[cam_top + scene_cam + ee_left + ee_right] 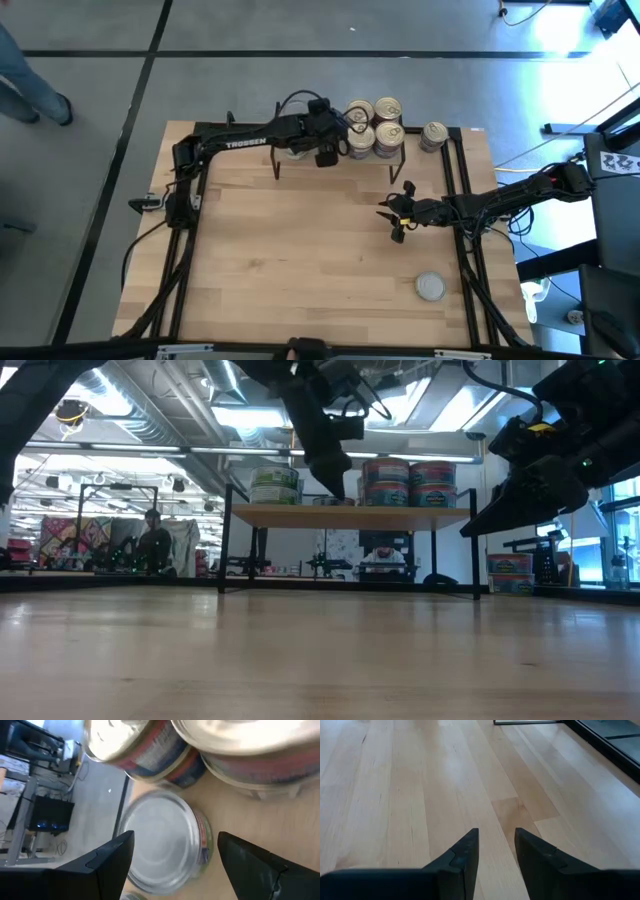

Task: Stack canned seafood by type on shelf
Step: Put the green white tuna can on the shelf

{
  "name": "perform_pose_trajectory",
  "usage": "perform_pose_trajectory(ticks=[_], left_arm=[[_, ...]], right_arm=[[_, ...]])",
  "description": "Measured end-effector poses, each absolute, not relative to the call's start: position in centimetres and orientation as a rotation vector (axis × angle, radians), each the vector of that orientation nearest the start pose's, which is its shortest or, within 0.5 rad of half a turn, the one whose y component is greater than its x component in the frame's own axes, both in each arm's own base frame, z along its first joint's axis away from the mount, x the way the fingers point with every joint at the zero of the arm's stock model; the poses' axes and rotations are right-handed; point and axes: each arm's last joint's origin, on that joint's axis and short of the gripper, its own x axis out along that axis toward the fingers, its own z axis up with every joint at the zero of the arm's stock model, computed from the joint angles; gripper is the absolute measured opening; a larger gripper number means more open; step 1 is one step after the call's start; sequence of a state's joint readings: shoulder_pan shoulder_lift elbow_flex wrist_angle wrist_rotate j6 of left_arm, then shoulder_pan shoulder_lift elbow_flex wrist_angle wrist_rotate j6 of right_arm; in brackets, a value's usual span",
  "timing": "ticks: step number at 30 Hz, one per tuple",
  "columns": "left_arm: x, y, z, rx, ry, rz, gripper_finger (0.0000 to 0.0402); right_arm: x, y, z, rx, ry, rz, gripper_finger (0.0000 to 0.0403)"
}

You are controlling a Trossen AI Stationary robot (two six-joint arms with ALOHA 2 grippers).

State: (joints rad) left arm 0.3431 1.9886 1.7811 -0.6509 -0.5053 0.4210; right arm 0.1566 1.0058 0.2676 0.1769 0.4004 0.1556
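Cans point(373, 128) crowd the shelf point(300, 158); three wait outside. My left claw point(172, 855) spreads around a silver tin point(162, 842); right claw point(496, 851) empty, slightly parted.

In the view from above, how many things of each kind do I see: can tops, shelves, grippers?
Can tops: 6 (four on the shelf, two on the table)
Shelf: 1
Grippers: 2, the left gripper and the right gripper
Total: 9
The left arm hides more cans.
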Motion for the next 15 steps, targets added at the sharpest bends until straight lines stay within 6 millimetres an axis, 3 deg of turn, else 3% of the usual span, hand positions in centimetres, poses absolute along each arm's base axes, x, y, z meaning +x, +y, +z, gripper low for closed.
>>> perform_pose_trajectory(ticks=[15], left_arm=[[40.3,18.0,28.2,0.412,1.039,0.671,0.0285]], right_arm=[[18.0,1.7,15.6,-0.006,0.52,-0.278,0.0127]])
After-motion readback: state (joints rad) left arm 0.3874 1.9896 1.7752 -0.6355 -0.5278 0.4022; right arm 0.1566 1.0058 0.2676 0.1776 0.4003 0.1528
